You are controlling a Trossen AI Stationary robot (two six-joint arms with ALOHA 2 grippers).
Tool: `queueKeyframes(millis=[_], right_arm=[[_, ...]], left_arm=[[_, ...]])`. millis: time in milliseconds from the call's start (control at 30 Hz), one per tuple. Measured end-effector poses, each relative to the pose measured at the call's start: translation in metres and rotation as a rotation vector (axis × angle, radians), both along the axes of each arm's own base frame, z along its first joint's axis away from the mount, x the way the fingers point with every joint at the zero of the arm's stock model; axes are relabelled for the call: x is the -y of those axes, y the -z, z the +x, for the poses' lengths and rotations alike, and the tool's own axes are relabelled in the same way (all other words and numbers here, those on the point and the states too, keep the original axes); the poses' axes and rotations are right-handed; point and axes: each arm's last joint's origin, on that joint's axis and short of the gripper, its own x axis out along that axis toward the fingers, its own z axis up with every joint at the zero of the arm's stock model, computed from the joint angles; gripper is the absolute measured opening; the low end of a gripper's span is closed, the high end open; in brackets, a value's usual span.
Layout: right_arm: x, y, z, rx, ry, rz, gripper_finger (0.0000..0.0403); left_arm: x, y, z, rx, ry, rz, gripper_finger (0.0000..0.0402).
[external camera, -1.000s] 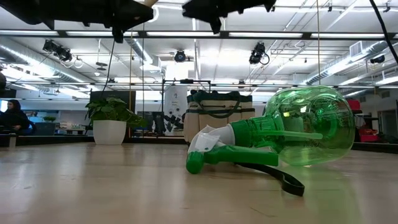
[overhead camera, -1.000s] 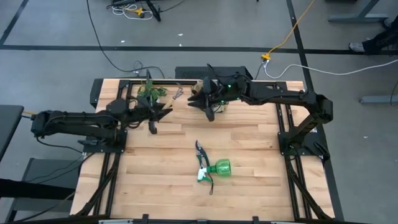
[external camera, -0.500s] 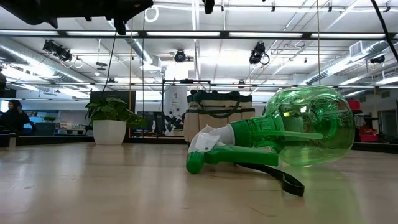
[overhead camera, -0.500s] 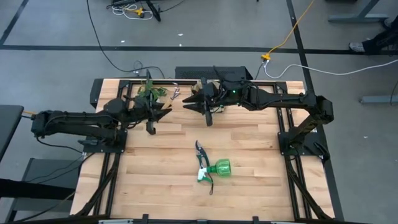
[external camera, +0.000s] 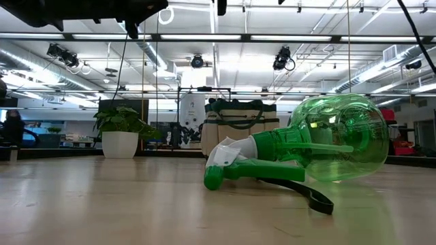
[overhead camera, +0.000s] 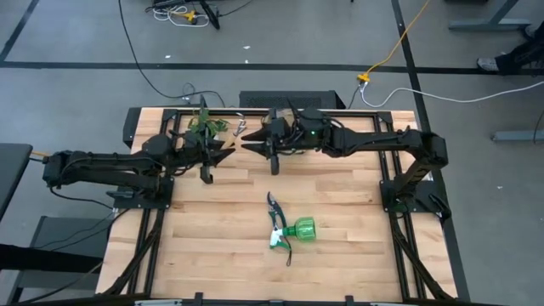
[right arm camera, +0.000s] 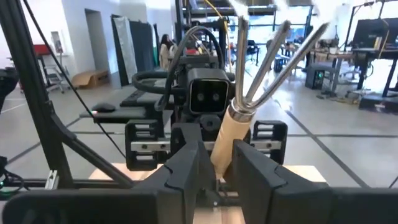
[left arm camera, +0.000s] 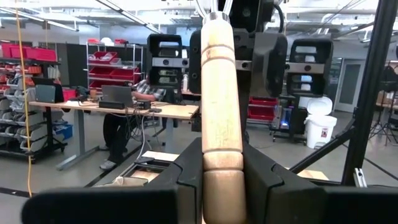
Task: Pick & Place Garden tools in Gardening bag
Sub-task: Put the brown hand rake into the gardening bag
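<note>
Left gripper apparently clamping wooden-handled tool (left arm camera: 217, 93), far table edge (overhead camera: 255, 110).

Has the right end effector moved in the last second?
Yes. In the high view the right end effector has shifted toward the left arm, ending closer to the potted plant at the table's far edge.
</note>
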Motion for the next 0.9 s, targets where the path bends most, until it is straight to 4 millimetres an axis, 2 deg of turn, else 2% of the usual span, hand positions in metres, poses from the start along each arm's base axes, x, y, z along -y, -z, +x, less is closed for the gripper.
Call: queueKeyframes(millis=[233, 567, 900], right_arm=[[0.000, 0.002, 0.007, 0.061, -0.016, 0.014, 0.0098], [0.002, 0.015, 0.021, 0.115, -0.025, 0.026, 0.0114], [0.002, 0.016, 0.023, 0.132, 0.025, 0.031, 0.0116]], left_arm=[[0.000, 0.000, 0.000, -0.003, -0.001, 0.008, 0.0067], [0.000, 0.000, 0.000, -0.004, -0.004, 0.009, 0.0067], [0.000, -0.001, 0.000, 0.000, 0.004, 0.009, 0.0067]])
